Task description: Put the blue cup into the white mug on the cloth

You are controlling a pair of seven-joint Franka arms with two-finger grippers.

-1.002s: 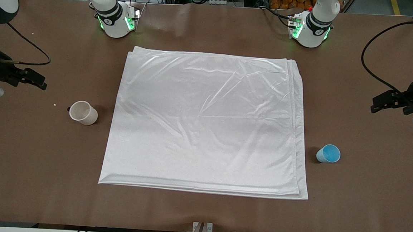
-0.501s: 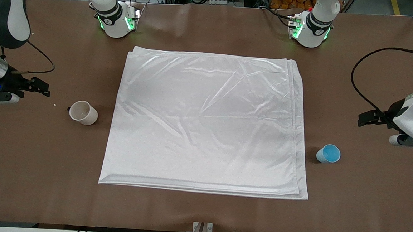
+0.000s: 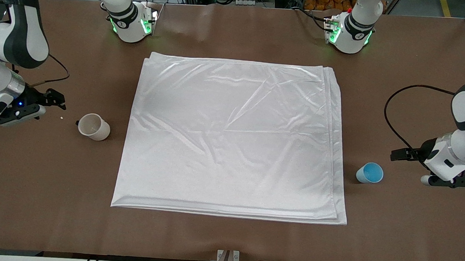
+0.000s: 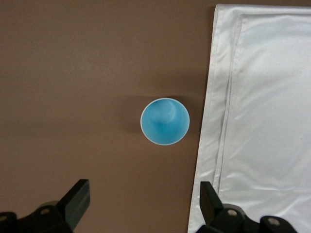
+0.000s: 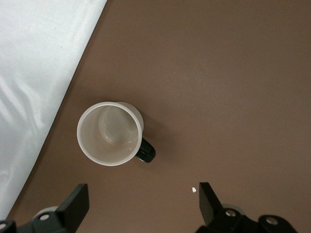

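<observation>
table (image 3: 226,239): brown matte top, running the whole width; a metal bracket (image 3: 228,256) is sitting at the edge nearest the front camera
cloth (image 3: 232,138): lying flat mid-table, white, shiny, lightly wrinkled, layered edges showing toward the left arm's end
blue cup (image 3: 370,173): standing upright on bare table just beside the cloth, toward the left arm's end
left gripper (image 3: 402,154): hanging over bare table near the blue cup, fingers spread wide, holding nothing
white mug (image 3: 93,127): standing upright on bare table beside the cloth, toward the right arm's end, black handle pointing away from the cloth
right gripper (image 3: 56,99): hanging over bare table near the mug, fingers spread, empty
crumb (image 3: 61,117): a small white speck is lying near the mug
room: cables and power strips are crowding the space past the arm bases
</observation>
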